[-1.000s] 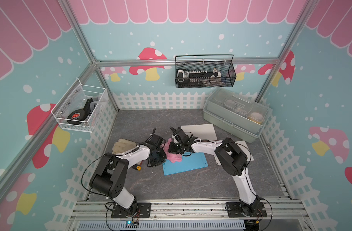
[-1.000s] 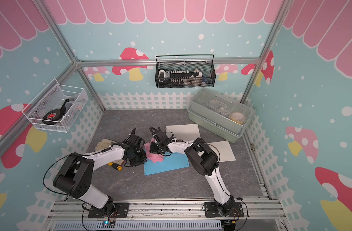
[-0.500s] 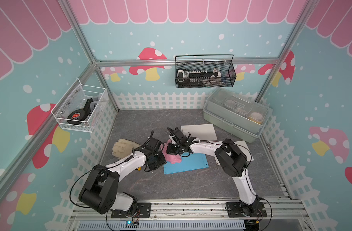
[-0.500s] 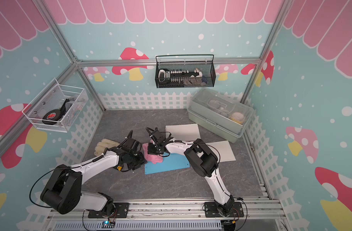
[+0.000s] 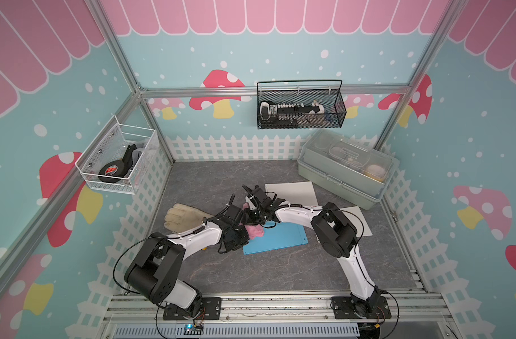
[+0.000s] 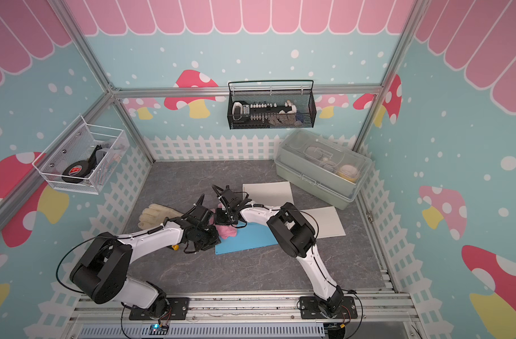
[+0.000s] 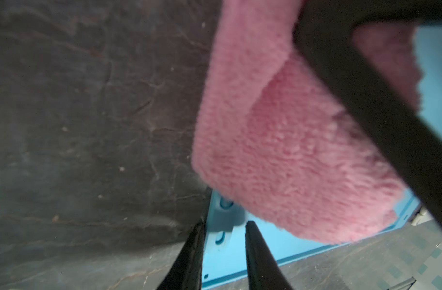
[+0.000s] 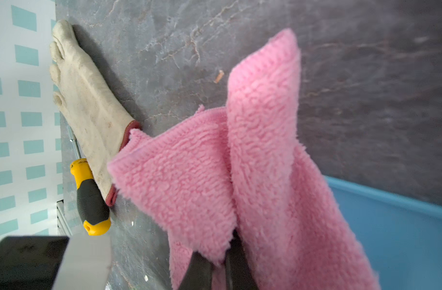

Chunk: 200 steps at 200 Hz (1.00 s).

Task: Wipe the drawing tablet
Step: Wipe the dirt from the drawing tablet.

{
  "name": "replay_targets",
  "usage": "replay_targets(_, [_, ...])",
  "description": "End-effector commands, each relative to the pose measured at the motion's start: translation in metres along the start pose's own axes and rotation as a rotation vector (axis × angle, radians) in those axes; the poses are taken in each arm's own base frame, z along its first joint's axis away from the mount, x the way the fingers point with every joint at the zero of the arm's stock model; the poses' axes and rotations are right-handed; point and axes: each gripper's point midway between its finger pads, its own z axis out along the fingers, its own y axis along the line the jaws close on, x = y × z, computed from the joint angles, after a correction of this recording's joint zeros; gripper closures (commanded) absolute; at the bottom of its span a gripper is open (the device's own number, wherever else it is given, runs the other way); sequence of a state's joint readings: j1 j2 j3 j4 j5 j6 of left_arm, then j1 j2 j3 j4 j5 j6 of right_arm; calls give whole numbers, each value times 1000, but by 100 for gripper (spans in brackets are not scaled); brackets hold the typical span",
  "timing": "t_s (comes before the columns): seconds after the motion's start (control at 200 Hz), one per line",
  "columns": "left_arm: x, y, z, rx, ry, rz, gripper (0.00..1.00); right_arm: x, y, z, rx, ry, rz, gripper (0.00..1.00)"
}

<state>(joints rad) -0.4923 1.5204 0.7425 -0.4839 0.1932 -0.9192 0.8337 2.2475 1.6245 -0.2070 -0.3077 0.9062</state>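
The drawing tablet (image 5: 275, 239) (image 6: 248, 239) is a flat blue board lying on the grey table. A fluffy pink cloth (image 5: 255, 232) (image 6: 228, 232) (image 8: 265, 163) hangs onto its far left corner, with my right gripper (image 8: 221, 258) (image 5: 255, 218) shut on it. My left gripper (image 7: 225, 226) (image 5: 237, 237) sits at the tablet's left edge. Its fingertips stand a little apart around a corner of the tablet (image 7: 230, 251), one along the edge and one over the blue surface. Whether they press on it does not show. The cloth (image 7: 290, 150) lies just beyond them.
A beige glove (image 5: 183, 218) (image 8: 86, 108) and a yellow-black screwdriver (image 8: 90, 198) (image 6: 174, 247) lie left of the tablet. White sheets (image 5: 290, 190) (image 5: 359, 220) lie behind and right. A pale green toolbox (image 5: 344, 168) stands at the back right. Wire baskets (image 5: 300, 107) (image 5: 118, 158) hang on the walls.
My left gripper has shifted slightly toward the tablet's left corner, its arm swinging out and back. The cloth in the right gripper has shifted a little to the left and back.
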Motion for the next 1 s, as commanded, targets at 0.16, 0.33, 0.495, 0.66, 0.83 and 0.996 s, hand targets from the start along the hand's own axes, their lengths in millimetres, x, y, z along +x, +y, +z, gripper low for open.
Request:
replay_targets(0.16, [37, 82, 22, -312, 97, -78, 82, 1, -31, -5, 53, 17, 30, 100])
replay_targets(0.33, [42, 88, 22, -328, 105, -89, 82, -16, -65, -49, 148, 7, 0, 100])
replay_targets(0.495, [38, 77, 19, -287, 97, -90, 82, -14, -87, -79, 197, -5, -9, 100])
replay_targets(0.66, [15, 27, -12, -151, 32, -73, 67, -3, -74, -92, 177, -50, -13, 100])
replay_targets(0.83, [-28, -9, -42, -70, -21, -86, 55, 9, -84, -118, 223, -159, 53, 100])
replay_targets(0.996, [-66, -13, -24, -97, 34, -69, 54, 26, -101, -129, 262, -205, 112, 100])
